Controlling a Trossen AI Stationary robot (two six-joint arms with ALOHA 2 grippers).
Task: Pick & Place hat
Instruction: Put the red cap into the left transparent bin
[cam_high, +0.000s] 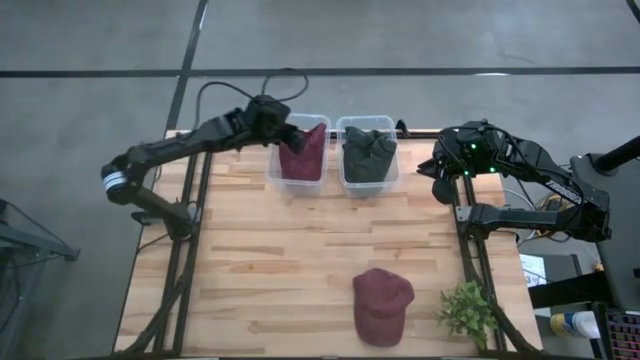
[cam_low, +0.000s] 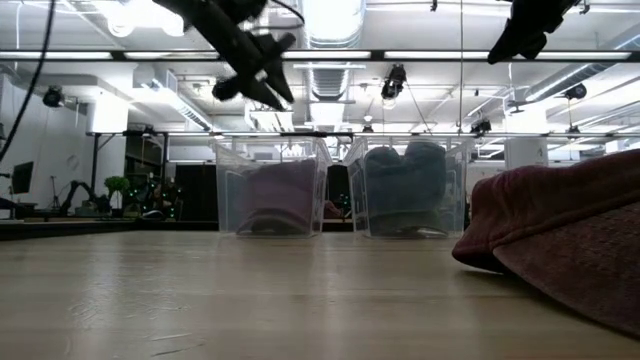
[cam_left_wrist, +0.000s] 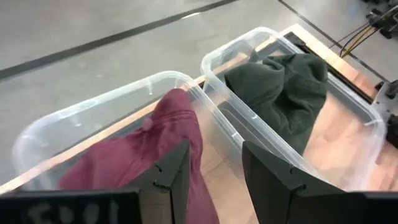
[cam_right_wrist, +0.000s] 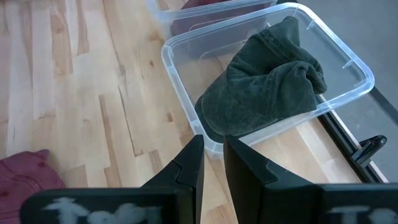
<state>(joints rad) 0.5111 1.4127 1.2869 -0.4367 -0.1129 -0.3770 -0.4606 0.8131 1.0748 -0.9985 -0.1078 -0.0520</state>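
Overhead only, potted plant (cam_high: 467, 310), table (cam_high: 270, 250) edge

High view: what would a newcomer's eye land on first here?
Two clear bins sit side by side at the table's far edge, the left bin holding a maroon hat and the right bin a dark green hat. The left gripper hovers open over the maroon hat's bin. A second maroon hat lies alone near the front edge beside a small green plant, while the right gripper waits at the right side.
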